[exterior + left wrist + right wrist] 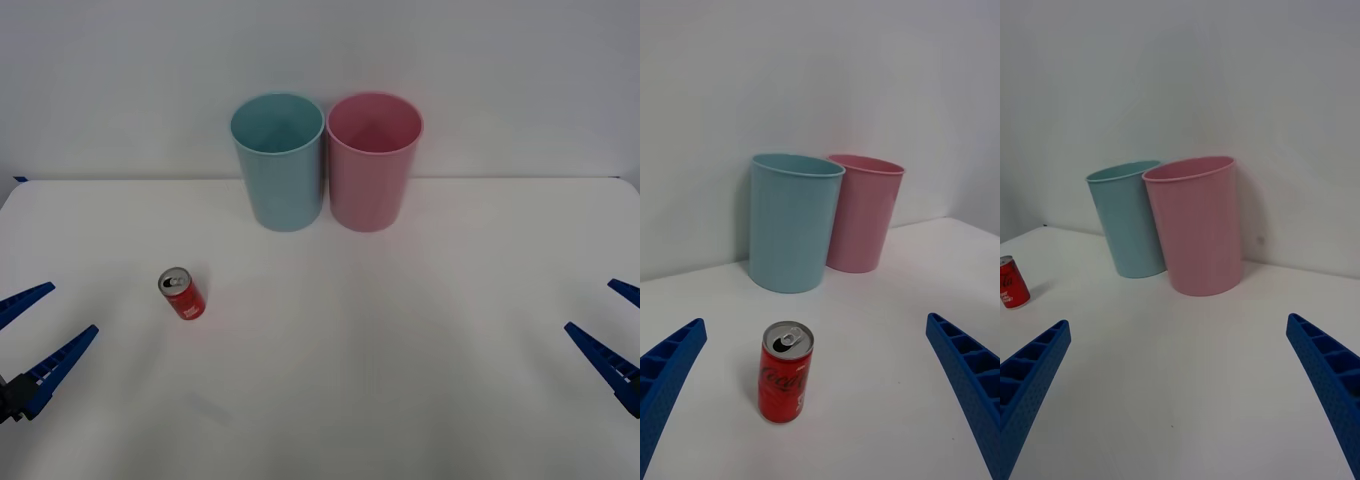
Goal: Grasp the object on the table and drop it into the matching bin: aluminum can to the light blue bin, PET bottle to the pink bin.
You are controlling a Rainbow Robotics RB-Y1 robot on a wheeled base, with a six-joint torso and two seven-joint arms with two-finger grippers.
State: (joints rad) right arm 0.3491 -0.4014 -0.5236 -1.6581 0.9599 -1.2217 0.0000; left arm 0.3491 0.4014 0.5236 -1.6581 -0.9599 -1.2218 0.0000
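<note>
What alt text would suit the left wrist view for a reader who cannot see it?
A small red aluminum can stands upright on the white table, between the open blue fingers of the left gripper. Behind it, against a pale wall, the light blue bin and the pink bin stand side by side.

On the red can standing in front of me I read a black script brand, Coca-Cola, running across its side, with smaller white print below it too small to make out
</note>
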